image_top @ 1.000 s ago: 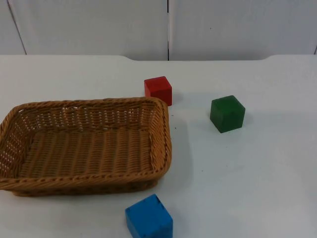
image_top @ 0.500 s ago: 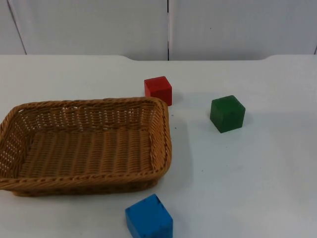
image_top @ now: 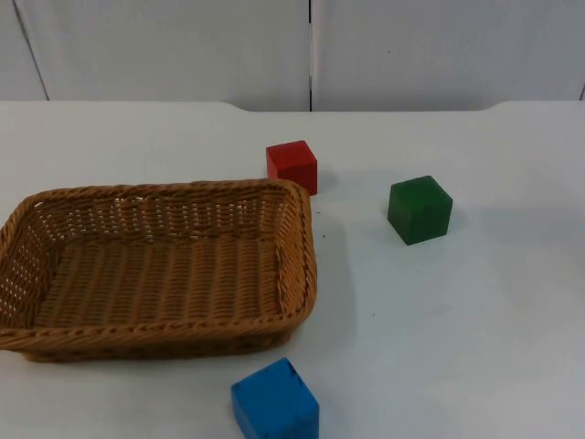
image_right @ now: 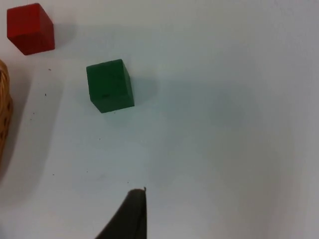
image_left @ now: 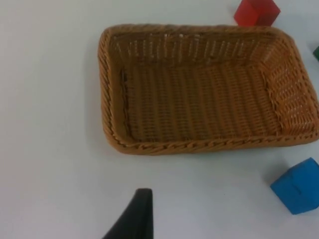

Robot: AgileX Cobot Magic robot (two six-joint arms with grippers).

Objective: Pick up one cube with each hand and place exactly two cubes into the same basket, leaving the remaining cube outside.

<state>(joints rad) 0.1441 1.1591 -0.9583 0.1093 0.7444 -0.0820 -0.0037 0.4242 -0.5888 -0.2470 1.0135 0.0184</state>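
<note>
On the white table (image_top: 475,320) three cubes are counted, one of each colour, all outside the one wicker basket (image_top: 302,265), which holds nothing. One red cube (image_top: 292,165) is set just beside the basket's far corner, one green cube (image_top: 420,209) well apart to its right, one blue cube (image_top: 274,401) near its front edge. Whether either gripper is released or clenched cannot be told; one black fingertip (image_left: 133,218) is seen in the left wrist view, another (image_right: 128,215) in the right wrist view.
</note>
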